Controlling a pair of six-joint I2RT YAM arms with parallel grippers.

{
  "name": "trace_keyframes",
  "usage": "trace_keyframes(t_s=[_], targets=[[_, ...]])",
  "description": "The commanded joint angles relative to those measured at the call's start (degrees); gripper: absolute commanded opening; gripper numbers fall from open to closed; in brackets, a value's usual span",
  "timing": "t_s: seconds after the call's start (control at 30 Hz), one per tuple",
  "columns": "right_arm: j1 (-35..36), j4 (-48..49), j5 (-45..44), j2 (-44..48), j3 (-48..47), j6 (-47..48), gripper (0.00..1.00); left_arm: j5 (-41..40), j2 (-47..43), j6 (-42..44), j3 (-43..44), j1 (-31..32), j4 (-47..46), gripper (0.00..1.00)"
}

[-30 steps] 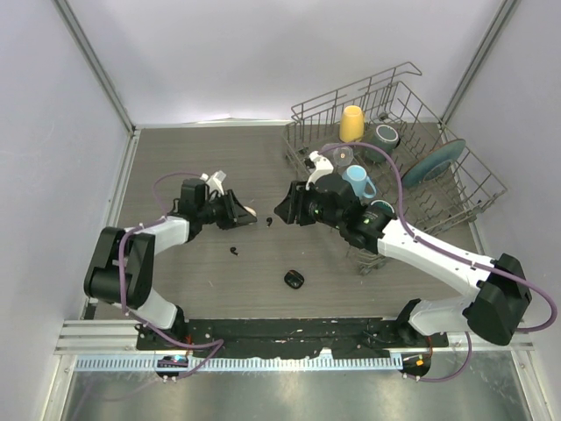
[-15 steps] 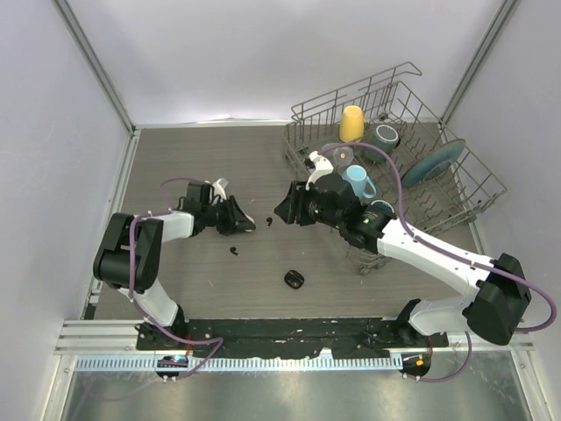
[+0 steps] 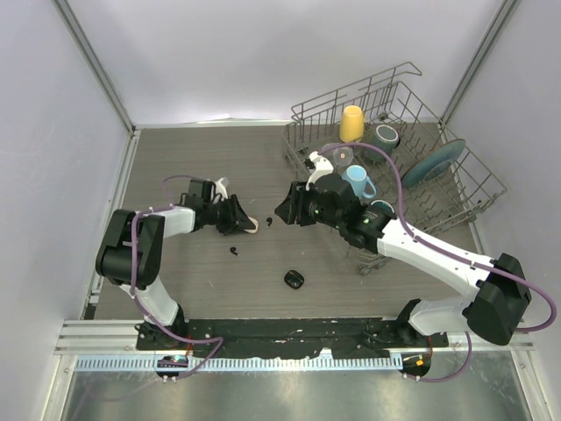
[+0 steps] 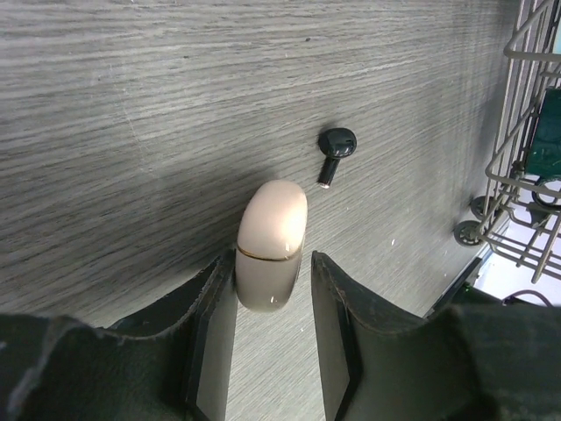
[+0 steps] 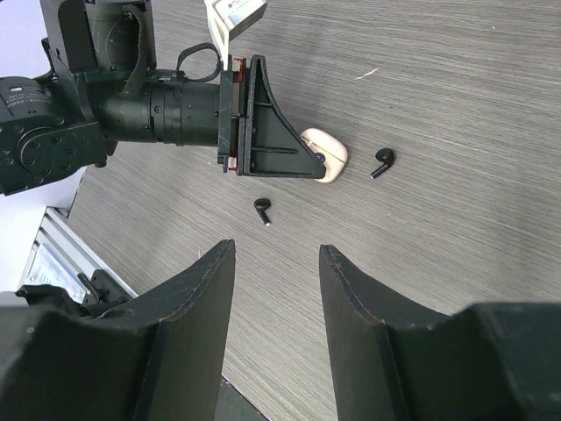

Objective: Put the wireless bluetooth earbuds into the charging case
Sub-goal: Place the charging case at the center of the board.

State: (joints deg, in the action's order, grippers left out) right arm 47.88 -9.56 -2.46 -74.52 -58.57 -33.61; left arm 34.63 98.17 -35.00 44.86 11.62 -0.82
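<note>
Grey table (image 3: 175, 167): left pincer (image 4: 272, 267) half-hides cream case (image 4: 273, 219).

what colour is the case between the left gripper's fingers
Cream-beige, with a thin gold line at the seam. The charging case shows best in the left wrist view.

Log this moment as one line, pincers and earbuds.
left pincer: open, astride shut cream case on table | right pincer: open, empty, above table | black buds: two, loose on table

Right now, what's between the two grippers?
One black earbud lies between the left gripper and the right gripper. The top view shows it.
</note>
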Motion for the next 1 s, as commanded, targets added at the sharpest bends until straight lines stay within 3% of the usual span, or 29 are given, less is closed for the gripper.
trace_keyframes(t_s=[0.0, 0.5, 0.8, 0.97], targets=[[-0.2, 0.6, 0.2, 1.0, -1.3, -0.3, 0.49, -3.5, -1.3, 3.0, 1.0, -0.2, 4.1, 0.43], [-0.2, -2.8, 1.8, 0.4, 0.5, 0.5, 0.49, -12.0, -9.0, 6.8, 3.4, -0.2, 13.4, 0.51], [2.0, -7.1, 7.2, 0.8, 5.1, 1.8, 0.55, -17.2, -22.4, 6.2, 3.5, -0.2, 15.8, 0.53], [7.6, -9.9, 4.9, 2.1, 8.6, 3.8, 0.57, -20.0, -32.5, 2.1, 0.3, -0.2, 8.1, 0.53]])
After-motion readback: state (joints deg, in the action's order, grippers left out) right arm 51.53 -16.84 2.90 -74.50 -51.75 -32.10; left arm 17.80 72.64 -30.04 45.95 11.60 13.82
